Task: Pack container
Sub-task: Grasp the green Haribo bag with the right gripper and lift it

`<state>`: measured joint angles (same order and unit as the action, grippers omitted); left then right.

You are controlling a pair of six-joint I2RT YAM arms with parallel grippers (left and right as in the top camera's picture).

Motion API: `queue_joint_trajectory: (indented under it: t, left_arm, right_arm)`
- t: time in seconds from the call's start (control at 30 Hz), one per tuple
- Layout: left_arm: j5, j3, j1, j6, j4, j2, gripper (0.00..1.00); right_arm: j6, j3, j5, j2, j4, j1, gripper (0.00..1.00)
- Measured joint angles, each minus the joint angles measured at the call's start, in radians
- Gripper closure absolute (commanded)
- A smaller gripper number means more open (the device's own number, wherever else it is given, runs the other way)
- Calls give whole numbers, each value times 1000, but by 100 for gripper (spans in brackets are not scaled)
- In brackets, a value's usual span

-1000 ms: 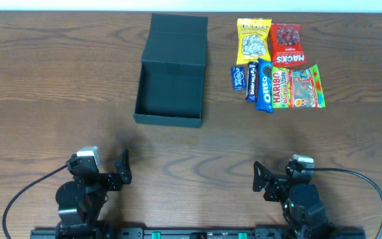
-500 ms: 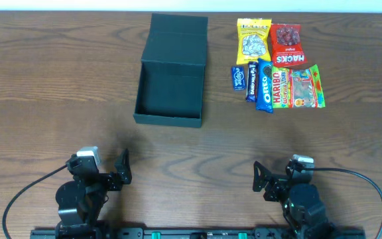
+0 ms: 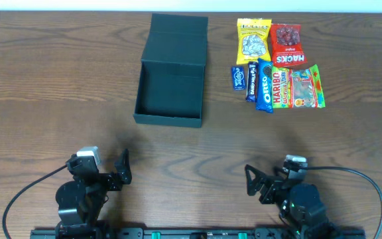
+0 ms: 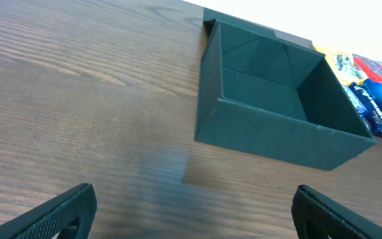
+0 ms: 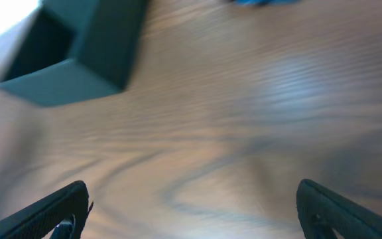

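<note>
Overhead: the container (image 3: 168, 119) sits near the table's (image 3: 58, 99) far edge, left of centre, lid back. Snack packets (image 3: 280, 86) lie toward the far right corner. Bare wood separates it from the left gripper (image 3: 123, 167) and right gripper (image 3: 252, 180) at the near edge.

Left wrist: fingers spread wide; the box is empty.

Right wrist: blurred, fingers seemingly spread too.

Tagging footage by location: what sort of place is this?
Probably a robot test bench: a wood-grain table, the left gripper and right gripper at its near edge, snack packets beside an open dark teal-green rectangular box.
</note>
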<state>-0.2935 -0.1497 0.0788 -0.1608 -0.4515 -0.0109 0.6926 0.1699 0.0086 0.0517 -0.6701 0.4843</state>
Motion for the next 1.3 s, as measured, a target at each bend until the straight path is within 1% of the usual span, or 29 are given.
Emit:
queue_joint_trajectory:
  t: [0.07, 0.13, 0.27, 0.33, 0.4, 0.47, 0.53, 0.6, 0.73, 0.83, 0.9, 1.1, 1.3]
  left_arm:
    - [0, 0, 0, 0, 0, 0, 5]
    - [0, 0, 0, 0, 0, 0, 5]
    - [0, 0, 0, 0, 0, 0, 5]
    - [0, 0, 0, 0, 0, 0, 5]
    - [0, 0, 0, 0, 0, 0, 5]
    - [0, 0, 0, 0, 0, 1, 5]
    - [0, 0, 0, 0, 2, 1, 5]
    - [-3, 0, 0, 0, 1, 1, 5]
    - [-7, 0, 0, 0, 2, 1, 5]
    - [-8, 0, 0, 0, 2, 4, 5]
    - [-11, 0, 0, 0, 3, 3, 5]
    - [-14, 0, 0, 0, 3, 2, 5]
    - [-14, 0, 0, 0, 3, 2, 5]
  right_arm:
    - [53, -1, -68, 0, 43, 0, 1]
    - [78, -4, -122, 1, 126, 0, 1]
    - [37, -3, -174, 9, 359, -2, 1]
    - [-5, 2, -159, 53, 423, -22, 1]
    - [-53, 17, -142, 110, 428, -51, 1]
    - [-139, 79, -121, 234, 426, -125, 1]
    - [-259, 189, -105, 394, 427, -229, 1]
    - [-337, 285, -101, 529, 443, -321, 1]
    - [-414, 503, -95, 840, 454, -514, 1]
    - [-448, 642, -85, 1085, 450, -604, 1]
    - [-497, 735, -84, 1246, 461, -627, 1]
    - [-615, 915, -79, 1620, 448, -635, 1]
    - [-695, 1030, -39, 1835, 451, -635, 1]
